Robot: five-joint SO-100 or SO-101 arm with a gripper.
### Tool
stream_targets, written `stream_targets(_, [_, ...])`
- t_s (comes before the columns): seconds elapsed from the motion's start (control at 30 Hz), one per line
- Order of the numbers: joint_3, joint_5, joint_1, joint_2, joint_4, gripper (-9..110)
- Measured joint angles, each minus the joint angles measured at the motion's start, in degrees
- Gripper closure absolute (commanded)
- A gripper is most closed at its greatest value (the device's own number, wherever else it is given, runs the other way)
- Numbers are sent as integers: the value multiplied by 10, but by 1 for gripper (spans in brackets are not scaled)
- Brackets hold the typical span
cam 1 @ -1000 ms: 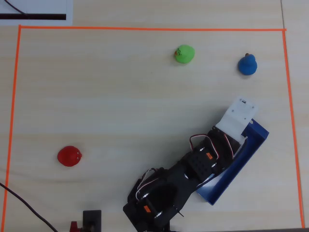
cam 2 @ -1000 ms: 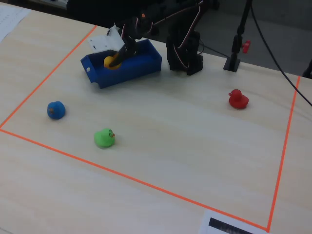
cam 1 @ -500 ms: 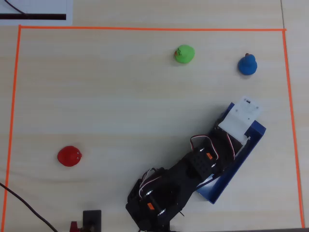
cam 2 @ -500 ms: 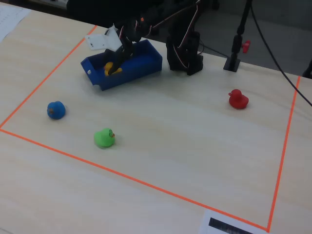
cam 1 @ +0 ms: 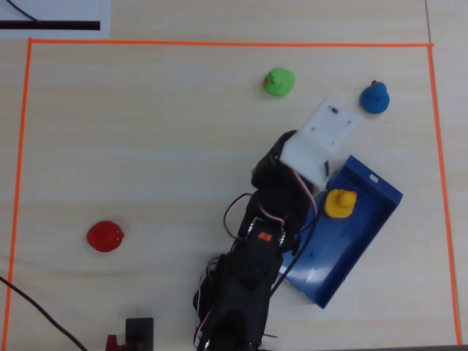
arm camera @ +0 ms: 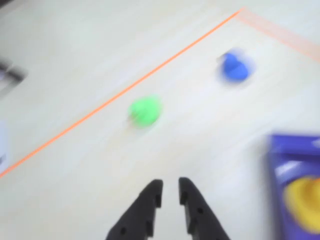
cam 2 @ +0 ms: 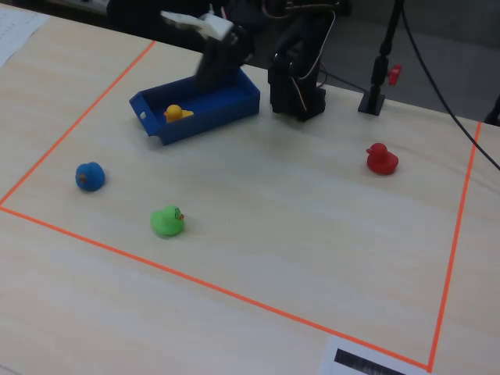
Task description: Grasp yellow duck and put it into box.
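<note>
Yellow duck (cam 1: 340, 202) sits inside the box (cam 1: 365, 238), near its slotted end, free of the arm. The claw (arm camera: 170, 192) hangs above the bare tabletop (cam 1: 146, 146) beside the box, empty, its fingers only narrowly parted. Green toy (cam 1: 279, 80), blue toy (cam 1: 374, 98) and red toy (cam 1: 105, 235) lie apart.

Setting: a lab or hobby robotics bench, we judge. We note a pale wood-grain table (cam 2: 297, 234), an orange tape border (cam 2: 226, 291) marking a work area, a printed paper sheet (cam 1: 55, 16) at its corner, loose black cables (cam 2: 437, 101), and a black stand (cam 2: 376, 78) beside the arm's base (cam 2: 297, 86).
</note>
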Motion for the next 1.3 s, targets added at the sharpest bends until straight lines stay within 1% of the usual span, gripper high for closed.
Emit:
stream_targets(0.17, [258, 21, -116, 171, 41, 101])
stream_targets(0.27, [406, 21, -142, 259, 50, 101])
stream_targets(0.33, [458, 22, -157, 310, 76, 101])
stream_targets(0.4, [463, 32, -173, 348, 114, 101])
stream_targets(0.53, [463, 54, -200, 347, 194, 101])
stream_targets(0.7, [463, 40, -202, 354, 235, 101])
stream_targets(0.9, [463, 16, -202, 354, 241, 101])
stream_targets(1.3, [463, 16, -202, 354, 241, 101])
